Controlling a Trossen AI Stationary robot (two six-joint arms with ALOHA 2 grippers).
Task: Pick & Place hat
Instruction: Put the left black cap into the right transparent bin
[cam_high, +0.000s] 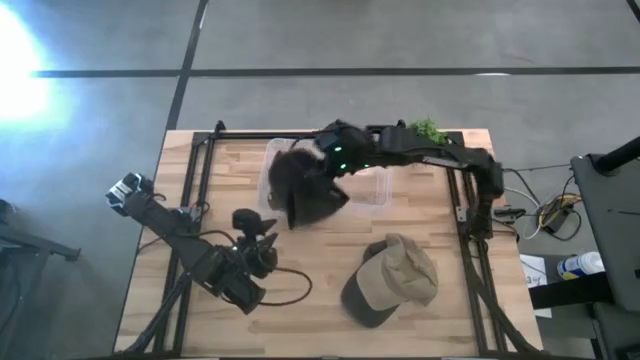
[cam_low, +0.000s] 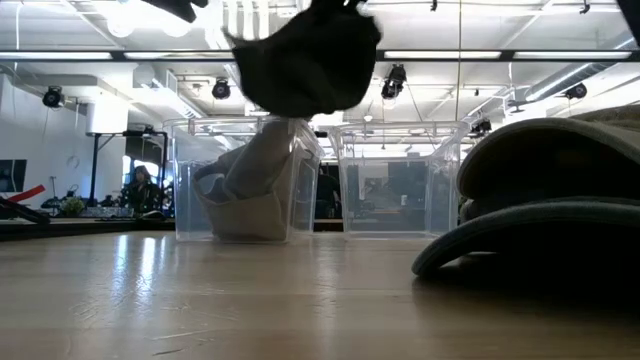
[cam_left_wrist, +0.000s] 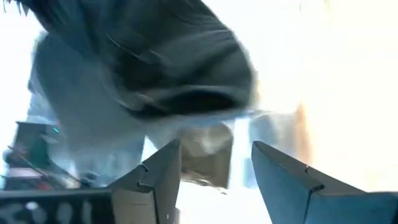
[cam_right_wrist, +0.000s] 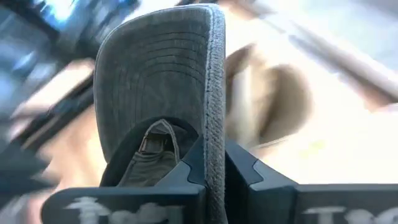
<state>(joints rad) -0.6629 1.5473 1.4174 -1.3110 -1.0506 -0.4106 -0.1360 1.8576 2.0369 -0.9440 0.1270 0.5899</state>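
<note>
A dark cap (cam_high: 305, 190) hangs from my right gripper (cam_high: 332, 160) over the clear plastic bins (cam_high: 375, 190) near the table's far edge. In the low view the cap (cam_low: 300, 45) is high above the left bin (cam_low: 240, 180), which holds a pale hat (cam_low: 250, 175). An olive-tan cap (cam_high: 392, 280) lies on the wood toward the near right, resting on its brim and crown. My left gripper (cam_high: 262, 222) is open just near of the dark cap, pointing at the bins; its wrist view shows the gripper (cam_left_wrist: 214, 158) open, with the cap (cam_left_wrist: 155, 56) above it. My right gripper (cam_right_wrist: 214, 165) pinches the dark cap by its brim (cam_right_wrist: 214, 124), near where the brim meets the crown. The brim stands edge-on between the two fingers and runs on past them. The cap is lifted clear, with its crown (cam_high: 300, 195) hanging below the fingers.
Two clear bins (cam_low: 400, 180) stand side by side at the table's far middle. A small green thing (cam_high: 427, 128) sits at the far right corner. Black frame rails (cam_high: 200, 180) run along the table's left and right sides. Bare wood lies at the near middle.
</note>
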